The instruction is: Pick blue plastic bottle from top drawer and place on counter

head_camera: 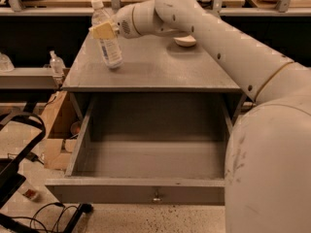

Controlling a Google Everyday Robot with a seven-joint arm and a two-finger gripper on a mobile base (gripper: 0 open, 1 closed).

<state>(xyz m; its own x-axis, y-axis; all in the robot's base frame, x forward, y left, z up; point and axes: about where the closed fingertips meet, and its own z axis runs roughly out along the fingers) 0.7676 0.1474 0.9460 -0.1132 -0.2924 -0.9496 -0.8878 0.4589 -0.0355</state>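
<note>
The blue plastic bottle (110,46), clear with a white cap and a pale label, stands tilted on the left part of the grey counter (160,72), with its base at or just above the surface. My gripper (104,30) is shut on the bottle's upper half, and one yellowish finger pad (103,31) shows in front of it. The arm reaches in from the right. The top drawer (146,191) is pulled fully out below the counter and nothing shows inside it. Its small knob (156,196) sits at the centre of the front panel.
A white bowl (186,41) sits at the back of the counter, mostly hidden behind my arm. A small pump-top bottle (56,62) stands on the bench at the left. A cardboard box (54,130) and black gear (19,178) lie on the floor at the left.
</note>
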